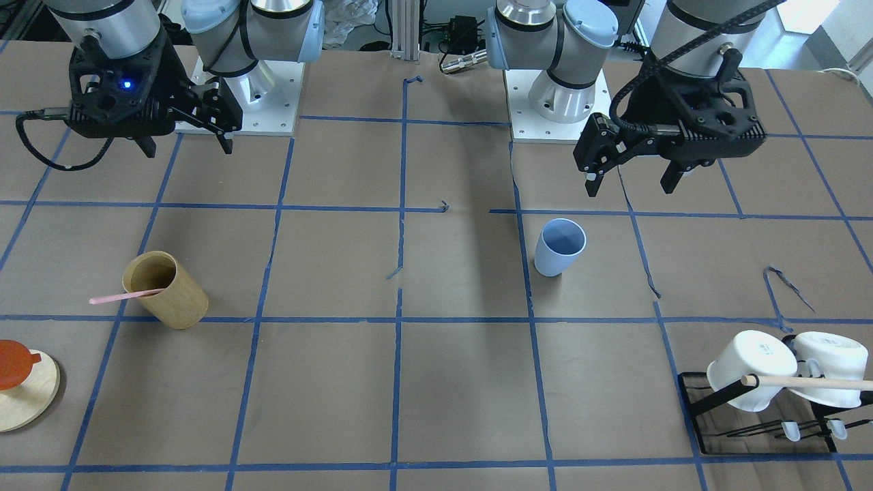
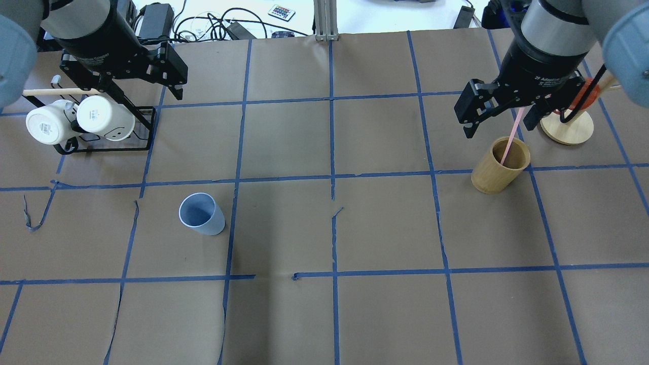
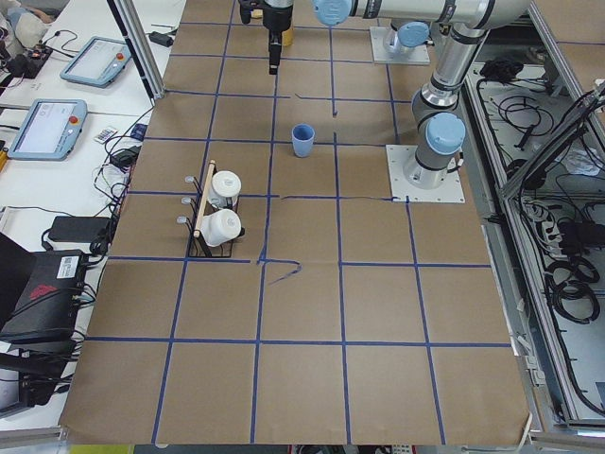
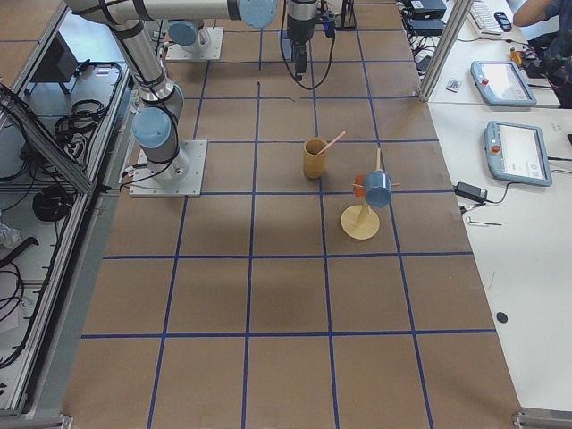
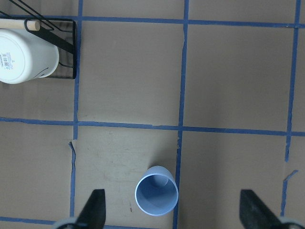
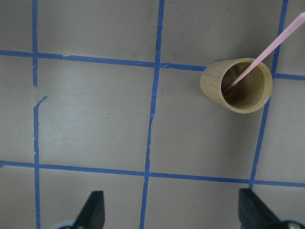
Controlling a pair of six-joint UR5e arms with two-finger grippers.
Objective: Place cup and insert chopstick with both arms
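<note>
The light blue cup (image 1: 560, 247) stands upright on the brown paper on my left side, also in the overhead view (image 2: 201, 214) and the left wrist view (image 5: 156, 191). My left gripper (image 1: 631, 185) hangs open and empty high above the table, set back from the cup. The pink chopstick (image 1: 126, 296) leans inside the tan wooden cylinder (image 1: 166, 289), its top sticking out over the rim (image 6: 267, 52). My right gripper (image 2: 498, 128) is open and empty, high above and just beyond the cylinder (image 2: 499, 167).
A black rack (image 2: 101, 147) with two white mugs (image 1: 750, 368) and a wooden dowel (image 1: 805, 382) stands at my far left. A round wooden stand (image 2: 567, 126) with an orange piece (image 1: 12, 363) stands beyond the cylinder. Blue tape lines grid the table.
</note>
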